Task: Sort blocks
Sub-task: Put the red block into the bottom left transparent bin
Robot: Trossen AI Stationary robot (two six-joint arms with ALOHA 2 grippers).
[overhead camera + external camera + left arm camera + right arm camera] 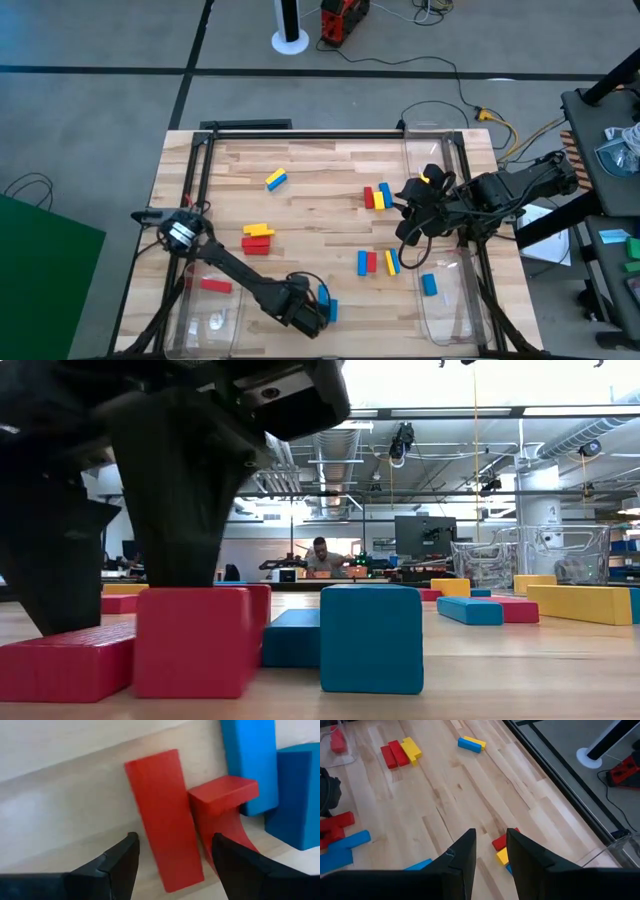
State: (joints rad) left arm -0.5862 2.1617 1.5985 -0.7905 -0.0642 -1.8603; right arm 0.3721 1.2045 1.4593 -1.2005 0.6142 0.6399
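Note:
My left gripper (175, 862) is open at the table's near edge, low over a flat red block (162, 815) whose near end lies between its fingers. A second red block (222, 795) stands beside it, with blue blocks (250, 765) next to that. My right gripper (491, 850) hovers narrowly open and empty, right of centre, high above the table near a red, yellow and blue group (377, 197). Other blocks lie loose on the wood: a yellow and blue pair (276, 179), a red and yellow group (257, 237), and a blue, red and yellow row (375, 262). My left gripper comes down from above with its fingers on either side of the flat red block's end (175, 870). One finger (235, 865) stands right against the base of the upright red block (195, 640). Whether either finger touches a block, I cannot tell.
A clear bin (215, 315) at the near left holds a red block (215, 285). A clear bin (450, 310) at the near right holds a blue block (428, 284). A black frame rail (300, 138) runs along the far edge. Bare wood shows mid-table.

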